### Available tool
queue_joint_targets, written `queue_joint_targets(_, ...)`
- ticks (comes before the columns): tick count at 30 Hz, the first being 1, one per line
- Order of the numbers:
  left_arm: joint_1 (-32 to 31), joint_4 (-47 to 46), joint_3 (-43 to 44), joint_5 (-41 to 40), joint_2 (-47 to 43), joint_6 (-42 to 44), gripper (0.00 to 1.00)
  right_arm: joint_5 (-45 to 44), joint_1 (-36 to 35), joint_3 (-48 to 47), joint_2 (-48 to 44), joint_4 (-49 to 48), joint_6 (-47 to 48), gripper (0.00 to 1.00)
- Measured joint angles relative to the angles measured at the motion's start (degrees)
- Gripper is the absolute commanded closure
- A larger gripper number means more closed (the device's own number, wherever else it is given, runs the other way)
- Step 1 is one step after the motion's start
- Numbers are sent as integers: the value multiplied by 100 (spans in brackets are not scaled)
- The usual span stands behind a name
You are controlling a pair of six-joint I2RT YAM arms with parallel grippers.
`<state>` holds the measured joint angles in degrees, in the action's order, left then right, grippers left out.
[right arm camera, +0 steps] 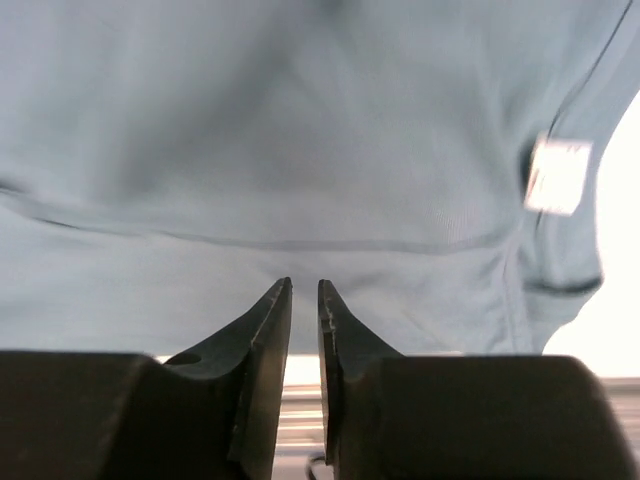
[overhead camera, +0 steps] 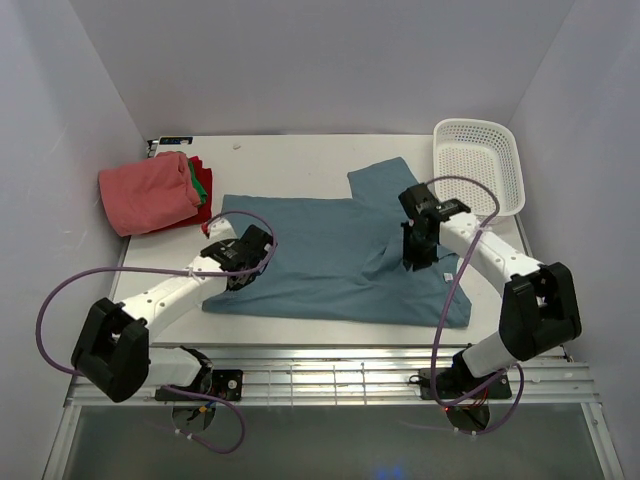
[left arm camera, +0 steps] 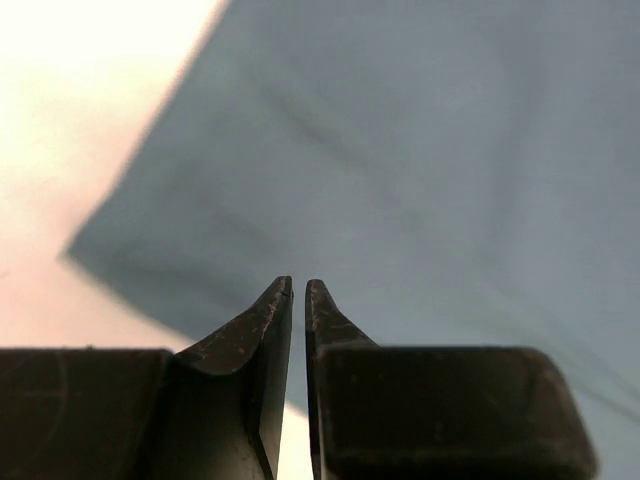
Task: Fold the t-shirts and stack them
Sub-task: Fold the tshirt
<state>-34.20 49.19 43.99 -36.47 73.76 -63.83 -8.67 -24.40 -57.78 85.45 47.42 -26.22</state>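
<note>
Left gripper (left arm camera: 298, 285) sat nearest the lens, jaws drawn together with only a sliver between them and nothing clamped, over the left part of the teal-blue t-shirt (overhead camera: 320, 270). At upper left, the folded salmon-pink t-shirt (overhead camera: 150, 192) lay stacked on the green (overhead camera: 200, 178) and red (overhead camera: 206, 212) ones. The teal-blue t-shirt lay spread at centre frame on the table (overhead camera: 290, 155). Right gripper (right arm camera: 304, 285), jaws likewise together and empty, hung over its right side. At upper right sat the white mesh basket (overhead camera: 478, 124).
</note>
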Motion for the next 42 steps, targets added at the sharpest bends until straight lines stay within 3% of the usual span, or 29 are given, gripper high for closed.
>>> queue_joint_targets(5, -503, -1261, 1104, 531, 507, 1095, 76, -170, 0, -2046, 415, 94, 278, 73)
queue_joint_targets(10, -1473, -2389, 1851, 1394, 1657, 1897, 82, -190, 20, -2903, 1294, -20, 586, 73)
queue_joint_targets(16, -2297, -3018, 2485, 2367, 3027, 2350, 83, -2, 151, -2992, 2387, -94, 922, 73)
queue_joint_targets(21, -2653, -3193, 2846, 2734, 3639, 2455, 84, 262, 234, -2992, 2728, -173, 1191, 73)
queue_joint_targets(35, -2649, -3355, 2968, 2876, 3882, 2490, 85, 1263, 254, -2955, 2791, -726, 1499, 71)
queue_joint_targets(42, -2649, -3399, 2957, 2872, 3945, 2490, 86, 1502, 256, -2437, 2907, -859, 1580, 71)
